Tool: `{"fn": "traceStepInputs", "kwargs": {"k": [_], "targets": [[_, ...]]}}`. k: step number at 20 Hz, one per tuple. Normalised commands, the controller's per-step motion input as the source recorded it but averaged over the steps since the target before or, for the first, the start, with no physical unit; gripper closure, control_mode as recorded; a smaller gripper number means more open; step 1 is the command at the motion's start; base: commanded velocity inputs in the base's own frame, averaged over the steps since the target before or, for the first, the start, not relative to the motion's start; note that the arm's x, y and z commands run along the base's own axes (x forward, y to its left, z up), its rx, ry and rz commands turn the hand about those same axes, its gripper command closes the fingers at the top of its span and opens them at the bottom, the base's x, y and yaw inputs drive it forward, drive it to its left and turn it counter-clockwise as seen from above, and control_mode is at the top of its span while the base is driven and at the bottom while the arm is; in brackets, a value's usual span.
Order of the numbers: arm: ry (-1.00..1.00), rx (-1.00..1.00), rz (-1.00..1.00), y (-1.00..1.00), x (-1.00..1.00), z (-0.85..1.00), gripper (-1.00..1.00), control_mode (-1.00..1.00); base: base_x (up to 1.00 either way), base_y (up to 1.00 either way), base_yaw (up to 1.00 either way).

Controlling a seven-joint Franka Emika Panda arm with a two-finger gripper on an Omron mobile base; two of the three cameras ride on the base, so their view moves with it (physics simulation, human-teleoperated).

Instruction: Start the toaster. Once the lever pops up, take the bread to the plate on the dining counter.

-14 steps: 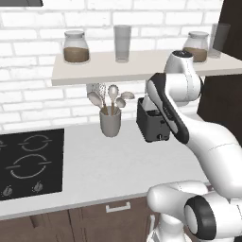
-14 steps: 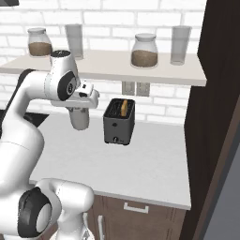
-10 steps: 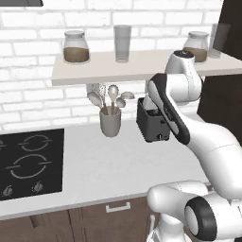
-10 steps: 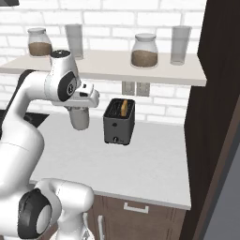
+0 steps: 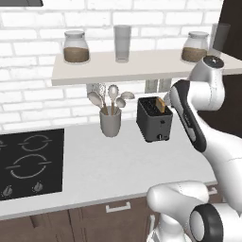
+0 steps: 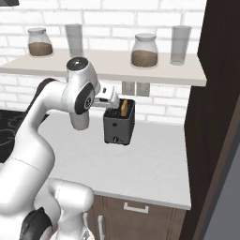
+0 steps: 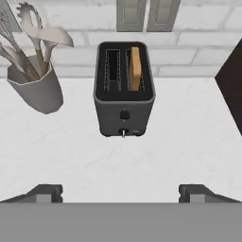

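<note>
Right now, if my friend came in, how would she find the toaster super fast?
Look at the white worktop under the brick wall's shelf. Beside the grey utensil cup stands the toaster, a dark boxy thing, the only one with a golden bread slice poking from a slot.

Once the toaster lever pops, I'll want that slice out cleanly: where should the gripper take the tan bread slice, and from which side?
Grip the tan bread slice by its exposed top edge, from straight above: it stands upright in the dark grey toaster, faces walled in by the slot.

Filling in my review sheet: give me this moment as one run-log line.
phase: approaching toaster | claw: open, empty, short of toaster | bread: upright in one slot, other slot empty | utensil cup: beside toaster
</note>
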Motion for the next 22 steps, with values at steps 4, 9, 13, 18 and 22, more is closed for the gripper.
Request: {"fn": "traceStepInputs", "kwargs": {"k": [4, 9, 13, 18, 22], "targets": [[-0.24, 0.03, -0.09, -0.51, 0.06, 0.04, -1.0, -1.0, 0.0, 0.0, 0.0], [-0.05, 0.01, -0.01, -0.1, 0.01, 0.0, -1.0, -1.0, 0.0, 0.0, 0.0], [0.17, 0.0, 0.0, 0.16, 0.05, -0.39, -1.0, -1.0, 0.0, 0.0, 0.0], [0.14, 0.0, 0.0, 0.3, 0.29, -0.88, -1.0, -1.0, 0.0, 0.0, 0.0], [0.07, 0.0, 0.0, 0.09, 0.46, -0.46, -1.0, -1.0, 0.0, 0.0, 0.0]]}}
